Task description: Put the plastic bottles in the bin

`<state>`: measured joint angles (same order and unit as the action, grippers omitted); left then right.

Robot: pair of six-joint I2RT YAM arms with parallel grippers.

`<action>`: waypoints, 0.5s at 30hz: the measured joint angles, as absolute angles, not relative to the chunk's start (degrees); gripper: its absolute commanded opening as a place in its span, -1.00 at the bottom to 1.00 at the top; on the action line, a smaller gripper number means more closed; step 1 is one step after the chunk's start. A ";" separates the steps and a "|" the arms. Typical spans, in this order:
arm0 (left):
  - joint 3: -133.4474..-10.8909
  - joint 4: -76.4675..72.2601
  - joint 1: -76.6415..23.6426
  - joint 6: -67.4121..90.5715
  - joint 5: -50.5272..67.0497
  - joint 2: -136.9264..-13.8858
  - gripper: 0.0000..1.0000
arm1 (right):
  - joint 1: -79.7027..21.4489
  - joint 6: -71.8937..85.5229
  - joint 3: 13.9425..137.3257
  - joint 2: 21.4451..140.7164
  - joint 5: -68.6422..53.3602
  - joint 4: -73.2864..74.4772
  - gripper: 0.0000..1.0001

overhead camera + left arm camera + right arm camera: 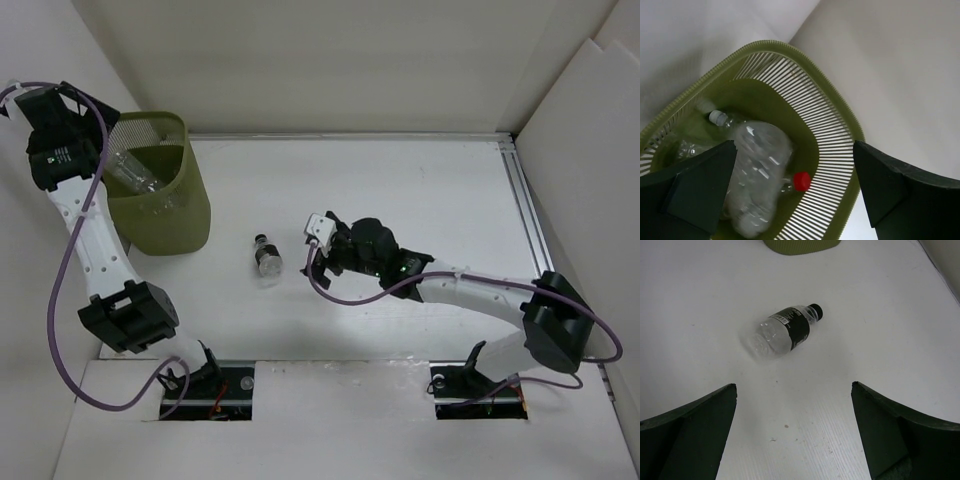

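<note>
My right gripper [794, 390] is spread open, holding nothing; the small clear plastic bottle with black cap and label [785, 332] lies on the table [875, 330] dead ahead, cap slanting away-right, nearer me than the left arm [100, 250]

We identify this as a robotics lab test cell. We see a white table [400, 190] boxed in on three sides by plain white panels [350, 60], with a metal rail [520, 200] along its right edge. The left arm [100, 250] and right arm [470, 293] are bolted at its near edge, with purple cable [54, 300] looped in the open. A mesh bin [185, 215] and a bottle [267, 258] sit on the table.
</note>
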<state>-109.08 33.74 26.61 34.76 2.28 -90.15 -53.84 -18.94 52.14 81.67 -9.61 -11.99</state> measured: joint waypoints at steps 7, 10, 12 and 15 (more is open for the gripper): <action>-111.87 35.27 18.83 31.97 -1.26 -90.00 1.00 | -57.95 -12.69 62.41 91.70 -2.13 -10.20 1.00; -114.34 35.94 8.05 29.43 -6.61 -88.95 1.00 | -58.63 -8.14 71.99 99.02 0.84 -6.83 1.00; -114.34 37.10 2.50 28.10 -6.13 -86.65 1.00 | -58.98 -4.54 78.76 104.01 3.27 -3.11 1.00; -110.67 37.17 2.02 27.24 -6.00 -80.27 1.00 | -59.27 1.02 88.90 111.81 6.70 3.20 1.00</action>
